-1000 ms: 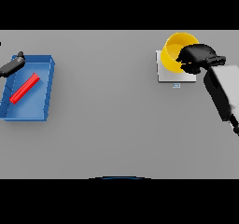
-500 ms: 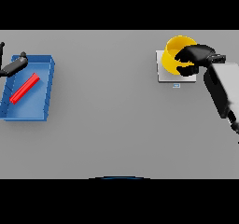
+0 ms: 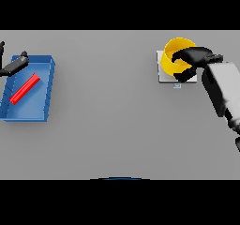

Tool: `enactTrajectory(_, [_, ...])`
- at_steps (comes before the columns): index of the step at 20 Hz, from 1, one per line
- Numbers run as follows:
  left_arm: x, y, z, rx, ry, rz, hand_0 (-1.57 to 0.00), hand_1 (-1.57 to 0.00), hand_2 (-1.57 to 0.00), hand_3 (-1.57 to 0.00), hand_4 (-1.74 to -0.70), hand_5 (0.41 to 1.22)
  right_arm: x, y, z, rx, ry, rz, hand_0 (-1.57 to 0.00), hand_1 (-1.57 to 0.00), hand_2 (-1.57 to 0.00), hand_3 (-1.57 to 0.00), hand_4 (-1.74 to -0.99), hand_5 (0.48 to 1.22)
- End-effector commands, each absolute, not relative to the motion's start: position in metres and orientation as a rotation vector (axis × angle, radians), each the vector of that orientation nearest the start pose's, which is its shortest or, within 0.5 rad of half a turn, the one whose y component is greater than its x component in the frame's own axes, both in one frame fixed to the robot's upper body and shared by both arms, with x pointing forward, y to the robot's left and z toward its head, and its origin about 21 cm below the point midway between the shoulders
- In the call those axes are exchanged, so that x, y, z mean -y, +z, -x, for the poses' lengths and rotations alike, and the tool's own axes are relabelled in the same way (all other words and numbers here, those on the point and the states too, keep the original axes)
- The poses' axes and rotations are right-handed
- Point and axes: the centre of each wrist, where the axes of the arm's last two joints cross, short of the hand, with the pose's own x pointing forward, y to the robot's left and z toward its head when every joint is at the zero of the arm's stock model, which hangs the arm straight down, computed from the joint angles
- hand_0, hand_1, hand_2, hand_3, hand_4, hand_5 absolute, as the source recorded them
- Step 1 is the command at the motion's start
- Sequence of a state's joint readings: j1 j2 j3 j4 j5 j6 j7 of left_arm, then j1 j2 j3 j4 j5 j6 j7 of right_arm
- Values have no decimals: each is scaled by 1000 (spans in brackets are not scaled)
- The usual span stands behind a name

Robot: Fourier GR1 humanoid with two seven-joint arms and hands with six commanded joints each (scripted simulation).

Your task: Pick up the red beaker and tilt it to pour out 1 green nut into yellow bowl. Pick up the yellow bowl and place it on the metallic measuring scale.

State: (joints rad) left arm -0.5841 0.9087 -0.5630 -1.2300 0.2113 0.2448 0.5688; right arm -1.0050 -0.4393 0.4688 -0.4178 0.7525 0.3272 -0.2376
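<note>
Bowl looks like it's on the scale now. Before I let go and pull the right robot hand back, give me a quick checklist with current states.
1. Yellow bowl over the scale: ok.
2. Bowl resting flat on the scale, not tilted: cannot tell.
3. Right robot hand released: not ok, its fingers curl round the bowl's rim.
4. Green nut inside the bowl: cannot tell, none visible.
5. Red beaker out of the way: ok, lying in the blue tray.
6. Left robot hand away from the scale: ok, by the tray's far corner.

A blue tray (image 3: 47, 90) sits on the grey table (image 3: 112, 125)
</note>
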Motion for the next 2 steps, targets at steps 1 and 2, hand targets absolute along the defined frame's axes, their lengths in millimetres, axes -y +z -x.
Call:
enactTrajectory(1, [-327, 127, -352, 1052, -505, -754, 1, 1, 1, 1, -820, 734, 260, 84, -452, 978, 1632, 596, -66, -59, -142, -365, -1316, 735])
enactTrajectory(2, [-325, 129, -352, 1060, -510, -755, 1, 1, 1, 1, -821, 734, 261, 82, -452, 970, 1637, 598, -53, -47, -115, -348, -1308, 733])
